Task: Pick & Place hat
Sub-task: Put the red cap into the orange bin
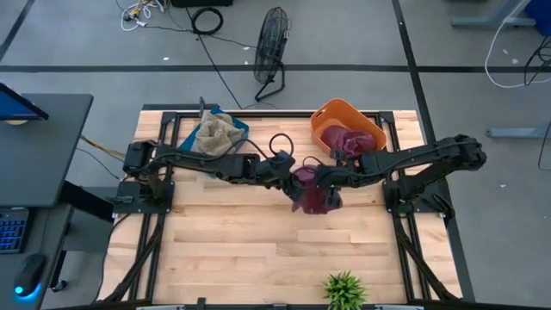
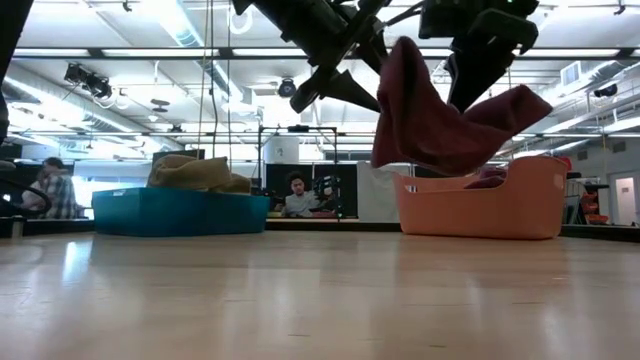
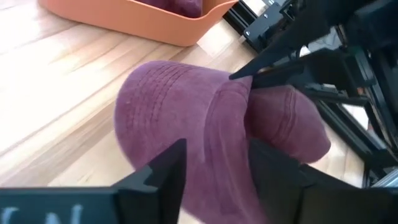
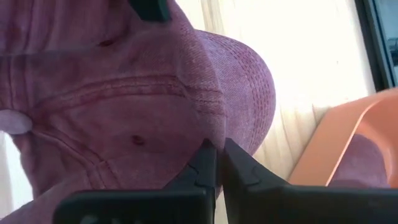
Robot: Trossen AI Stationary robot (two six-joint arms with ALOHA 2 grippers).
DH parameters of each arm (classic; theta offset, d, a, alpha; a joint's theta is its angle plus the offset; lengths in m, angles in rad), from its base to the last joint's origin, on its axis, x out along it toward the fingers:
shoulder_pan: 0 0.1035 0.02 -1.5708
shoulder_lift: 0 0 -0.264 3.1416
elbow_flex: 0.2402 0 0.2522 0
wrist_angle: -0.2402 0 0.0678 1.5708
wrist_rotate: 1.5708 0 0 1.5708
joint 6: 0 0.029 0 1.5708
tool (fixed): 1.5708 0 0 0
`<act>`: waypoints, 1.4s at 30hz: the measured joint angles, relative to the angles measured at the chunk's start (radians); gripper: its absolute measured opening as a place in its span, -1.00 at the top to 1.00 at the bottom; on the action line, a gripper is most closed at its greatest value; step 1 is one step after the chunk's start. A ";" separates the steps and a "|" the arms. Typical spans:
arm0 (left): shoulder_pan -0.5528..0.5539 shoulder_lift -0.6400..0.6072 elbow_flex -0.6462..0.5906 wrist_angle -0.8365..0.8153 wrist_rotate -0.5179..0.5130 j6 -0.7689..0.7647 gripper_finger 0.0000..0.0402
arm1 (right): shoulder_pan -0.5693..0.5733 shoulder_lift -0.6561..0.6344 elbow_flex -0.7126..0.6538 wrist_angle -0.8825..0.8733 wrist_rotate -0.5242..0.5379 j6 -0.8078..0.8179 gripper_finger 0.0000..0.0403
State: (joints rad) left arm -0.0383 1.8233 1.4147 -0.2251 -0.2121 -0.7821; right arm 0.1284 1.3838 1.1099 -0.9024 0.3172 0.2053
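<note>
A maroon hat hangs in the air between both grippers, above the middle of the table; in the low view the hat is well clear of the wood. My left gripper reaches in from the table's left and is opening around the hat. My right gripper comes from the right and is shut on the hat. An orange basket at the far right holds more maroon hats. My left gripper has a raised fold of the hat's cloth between its two fingers. The hat is lifted clear of the table and bulges out beyond the fingers on both sides. My right gripper pinches the hat's cloth at a stitched seam on the crown between its nearly closed fingertips. The hat is lifted clear and sags below the hold; one layer or several, I cannot tell.
A blue bin with tan hats stands at the far left of the table. A small green plant sits at the near edge. Bare wood lies in front of the arms. People sit in the room behind.
</note>
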 joint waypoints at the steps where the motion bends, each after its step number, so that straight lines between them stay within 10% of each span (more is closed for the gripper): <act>1: 0.000 0.000 0.000 -0.001 0.000 0.012 0.08 | 0.000 0.000 0.000 -0.014 0.000 0.008 0.97; 13: 0.034 0.000 0.000 -0.019 0.002 0.043 -0.14 | 0.000 -0.027 0.108 -0.261 0.026 -0.048 0.98; 24: 0.071 0.001 0.000 -0.064 0.002 0.046 -0.12 | -0.081 -0.029 0.349 -0.640 0.387 -0.487 0.98; 42: 0.070 0.002 0.000 -0.064 0.003 0.099 -0.12 | -0.589 -0.028 0.032 -0.121 0.249 -1.401 0.98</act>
State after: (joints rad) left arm 0.0319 1.8248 1.4147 -0.2893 -0.2095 -0.6834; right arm -0.4602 1.3560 1.1422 -1.0236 0.5664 -1.1961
